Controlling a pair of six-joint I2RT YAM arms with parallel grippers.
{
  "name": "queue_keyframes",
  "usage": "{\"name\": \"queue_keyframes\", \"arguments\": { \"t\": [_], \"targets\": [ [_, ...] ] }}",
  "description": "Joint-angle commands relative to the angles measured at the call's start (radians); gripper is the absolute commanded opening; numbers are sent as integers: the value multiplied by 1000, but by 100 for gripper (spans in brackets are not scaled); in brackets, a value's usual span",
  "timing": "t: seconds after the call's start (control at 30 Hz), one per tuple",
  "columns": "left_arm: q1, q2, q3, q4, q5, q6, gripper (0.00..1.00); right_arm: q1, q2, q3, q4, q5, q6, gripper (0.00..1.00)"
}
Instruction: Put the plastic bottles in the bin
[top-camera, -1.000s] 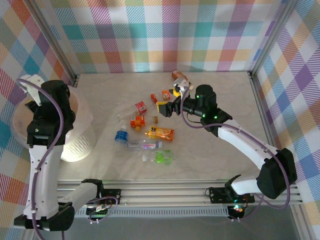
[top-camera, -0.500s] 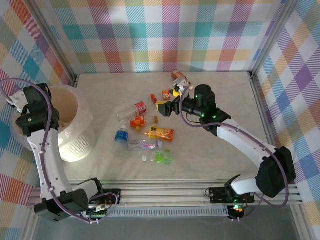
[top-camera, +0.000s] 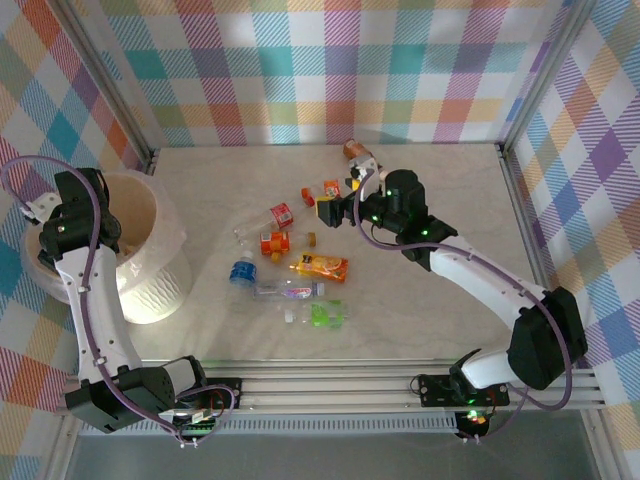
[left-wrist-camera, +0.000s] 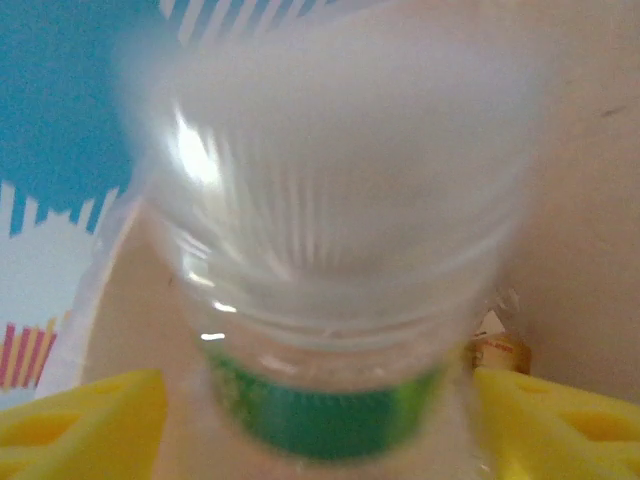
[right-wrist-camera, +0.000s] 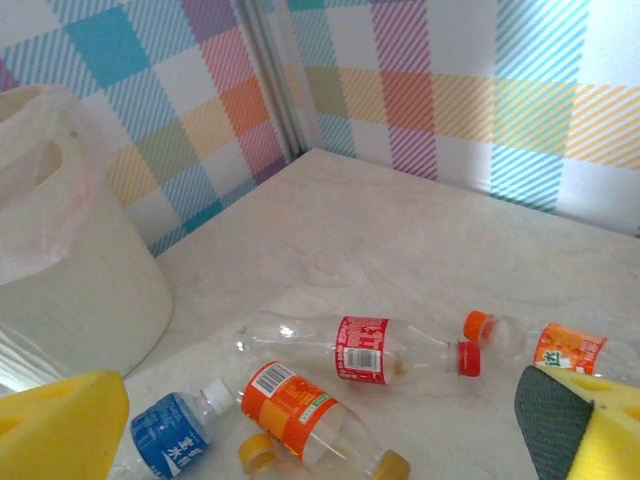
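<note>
Above the white ribbed bin (top-camera: 152, 288), my left gripper (left-wrist-camera: 320, 425) is open; its yellow pads (left-wrist-camera: 80, 425) stand wide apart. Between them is a blurred clear bottle with a green label (left-wrist-camera: 325, 410), the bin's pale inside behind it. Several plastic bottles lie mid-table: a red-labelled one (top-camera: 268, 220), an orange-labelled one (top-camera: 275, 242), a blue one (top-camera: 241, 271), an orange juice one (top-camera: 320, 266), a clear one (top-camera: 285, 289) and a green one (top-camera: 322, 315). My right gripper (top-camera: 340, 197) hovers open just right of the red-labelled bottle (right-wrist-camera: 360, 350), holding nothing.
More bottles lie behind the right gripper: one with a brown label (top-camera: 357, 153) at the back and small orange ones (top-camera: 330, 187). Another bottle's yellow cap (right-wrist-camera: 258, 455) sits beside the orange-labelled bottle. Checked walls enclose the table, and a metal rail runs along its near edge.
The left arm has swung from over the bin's middle toward its left rim, and its jaws have opened round the green-labelled bottle. The right gripper has shifted slightly toward the back.
</note>
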Motion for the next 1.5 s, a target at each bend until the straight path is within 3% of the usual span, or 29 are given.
{"name": "queue_keyframes", "arguments": {
  "t": [0.0, 0.17, 0.4, 0.5, 0.67, 0.73, 1.0, 1.23, 1.47],
  "targets": [
    [16, -18, 52, -57, -13, -7, 87, -1, 6, -25, 44, 74, 39, 100],
    [15, -44, 75, -83, 40, 11, 99, -7, 0, -28, 35, 98, 59, 100],
    [15, -89, 177, -84, 310, 16, 100, -7, -41, -58, 2, 175, 93, 100],
    [15, -131, 202, -51, 486, 11, 100, -8, -57, -71, -38, 220, 113, 100],
    [13, -199, 124, 132, 972, -83, 100, -10, -86, -99, -135, 326, 180, 100],
    [-4, -217, 80, 211, 1080, -150, 100, -15, -95, -108, -180, 353, 208, 100],
    [-204, -268, -18, 391, 1111, -240, 100, -16, -135, -177, -304, 343, 285, 100],
    [-501, -199, -72, 456, 949, -219, 100, -16, -197, -264, -385, 229, 379, 100],
    [-696, -97, -119, 558, 854, -214, 100, 5, -202, -331, -449, 148, 496, 100]
  ]
}}
